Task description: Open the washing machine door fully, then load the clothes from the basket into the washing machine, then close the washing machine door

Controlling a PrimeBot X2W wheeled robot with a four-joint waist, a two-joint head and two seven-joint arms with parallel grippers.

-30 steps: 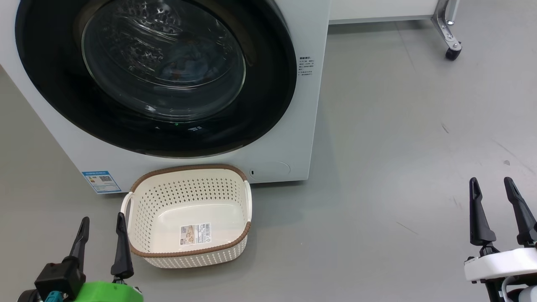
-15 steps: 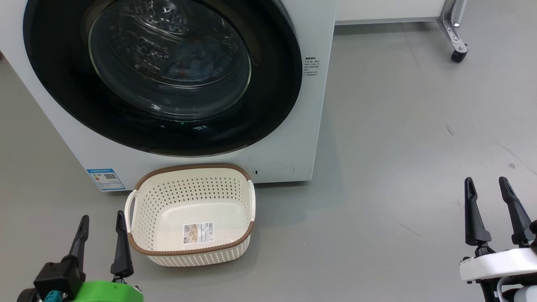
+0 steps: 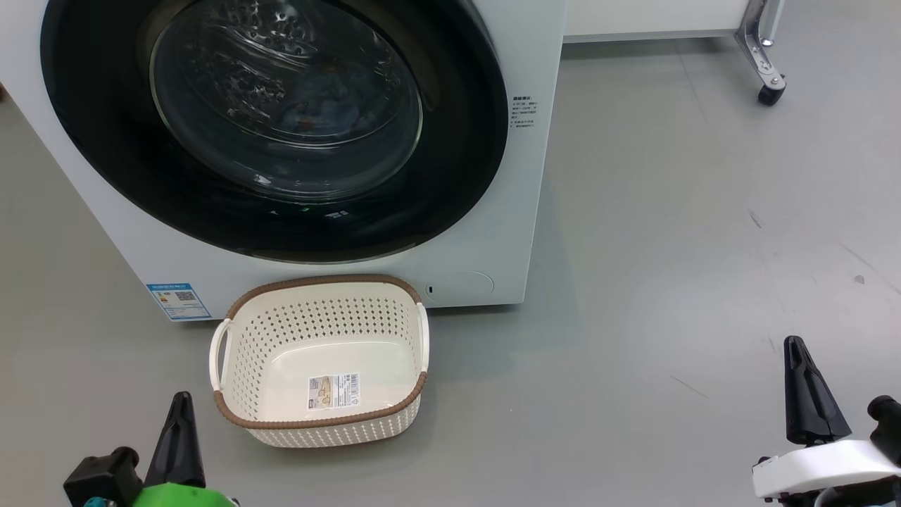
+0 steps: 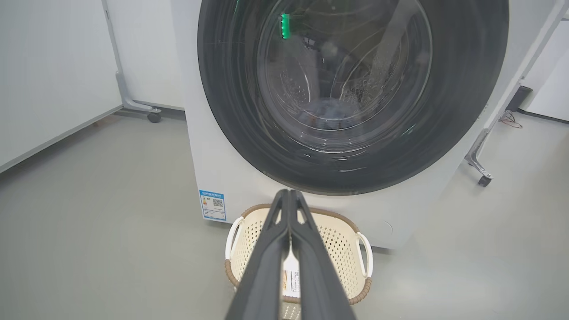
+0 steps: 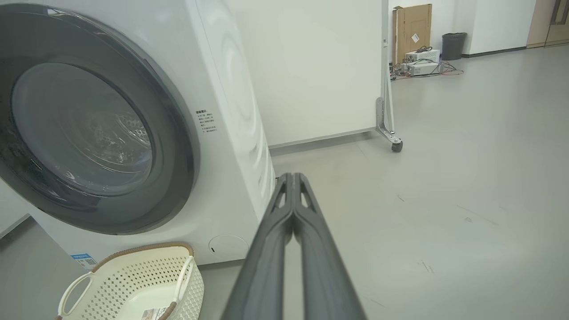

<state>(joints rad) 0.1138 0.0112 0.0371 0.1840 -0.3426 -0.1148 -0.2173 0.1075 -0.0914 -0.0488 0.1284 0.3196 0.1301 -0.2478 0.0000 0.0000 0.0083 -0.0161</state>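
Left gripper (image 3: 181,407) and right gripper (image 3: 796,351) pinch shut on nothing.
They were open a moment ago. Both hang back from the washer (image 3: 486,239); its door (image 3: 105,155) is shut and the basket (image 3: 317,422) in front is bare: the job looks done.

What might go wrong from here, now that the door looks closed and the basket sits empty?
1. The washing machine door looks flush, but a latch cannot be seen; if unlatched, it could swing open.
2. The shut left gripper hangs back from and above the basket; a move down and forward may knock it along the floor.
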